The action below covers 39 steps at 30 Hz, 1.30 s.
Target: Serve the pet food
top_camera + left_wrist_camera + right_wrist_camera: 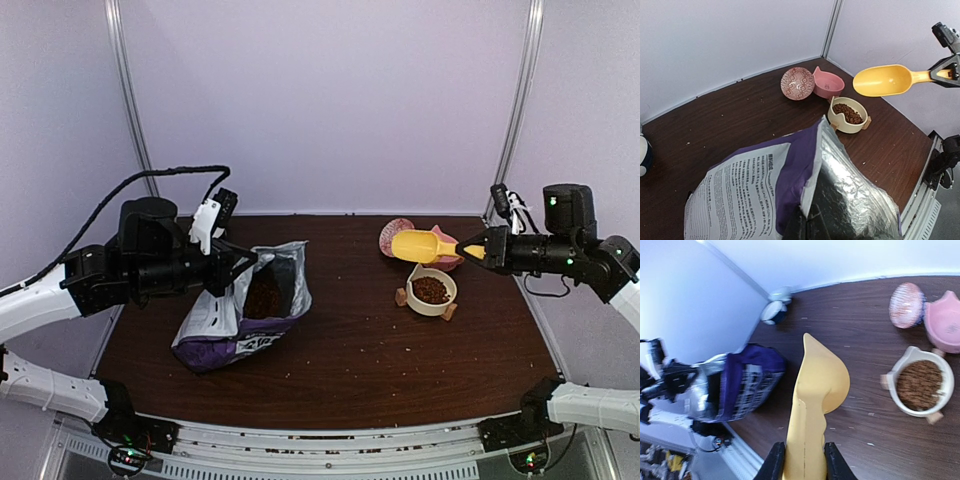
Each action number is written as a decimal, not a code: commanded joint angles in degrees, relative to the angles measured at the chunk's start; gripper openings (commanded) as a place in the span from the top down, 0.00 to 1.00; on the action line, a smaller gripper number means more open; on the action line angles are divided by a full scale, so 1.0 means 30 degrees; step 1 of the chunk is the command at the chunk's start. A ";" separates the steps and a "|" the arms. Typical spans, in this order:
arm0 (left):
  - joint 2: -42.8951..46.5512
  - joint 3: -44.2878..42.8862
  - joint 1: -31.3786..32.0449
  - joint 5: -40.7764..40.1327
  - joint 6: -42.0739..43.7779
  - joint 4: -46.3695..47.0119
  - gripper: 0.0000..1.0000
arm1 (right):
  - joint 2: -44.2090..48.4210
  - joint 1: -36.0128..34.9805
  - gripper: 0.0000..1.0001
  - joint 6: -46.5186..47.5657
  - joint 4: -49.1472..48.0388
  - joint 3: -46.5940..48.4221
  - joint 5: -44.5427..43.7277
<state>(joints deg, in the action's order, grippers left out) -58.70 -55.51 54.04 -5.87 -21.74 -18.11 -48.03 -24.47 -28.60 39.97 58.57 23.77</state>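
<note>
The pet food (431,290) is in 2 places. 1 part lies in the cream bowl (430,312) on the right half of the table (360,360), as a flat brown layer below the rim. The other part shows as a dark mass inside the open mouth of the purple bag (225,335) on the left. Such a loose heap has no long axis and points nowhere. In the bowl it takes the round form of the bowl.

Above the bowl and a little behind it, not touching it, hangs the yellow scoop (415,245). In the top view its long axis goes left to right, with the hollow end toward the bag and the handle toward the right. The hollow faces up and I see no pellets in it, so I judge that the next trip is to the bag.

The right gripper (478,250) is clamped on the handle, 1 finger on each side, and holds the scoop about level. The left gripper (245,263) pinches the upper lip of the bag. I think this is to hold the mouth open and the bag leaning up, so that the scoop can enter.

Just behind the cream bowl stand a pink bowl (447,263) and a tilted patterned bowl (393,233). The pink 1 has no food in it.
</note>
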 commanded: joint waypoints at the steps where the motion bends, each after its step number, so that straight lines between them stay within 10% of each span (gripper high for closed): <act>1: 0.0366 -0.0392 -0.0113 0.0378 0.0419 0.1203 1.00 | 0.0638 -0.2933 0.95 -0.2895 -0.5573 0.0155 0.4388; 16: -0.0488 -0.0702 -0.0113 0.1624 0.0556 0.1372 1.00 | -0.6607 -1.0021 0.94 0.1034 -0.2554 0.5102 -0.0421; 22: -0.1524 -0.0823 0.0083 0.2755 0.0361 0.2044 1.00 | -1.1744 -1.1690 0.94 0.0777 -0.1182 0.7259 -0.6918; 28: -0.2813 -0.0704 0.0629 0.3827 -0.0298 0.3484 1.00 | -1.5602 -1.2355 0.96 -0.1868 -0.7273 0.5423 -1.0035; 39: -0.4484 -0.1105 0.1029 0.5014 -0.0439 0.4875 1.00 | -1.9965 -1.3579 0.96 -0.2861 -1.4374 0.5234 -0.2729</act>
<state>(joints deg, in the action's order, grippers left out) -71.83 -55.96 56.71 5.37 -22.76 -12.36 -105.82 -63.66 -35.24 6.22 75.18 3.86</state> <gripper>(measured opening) 0.012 0.239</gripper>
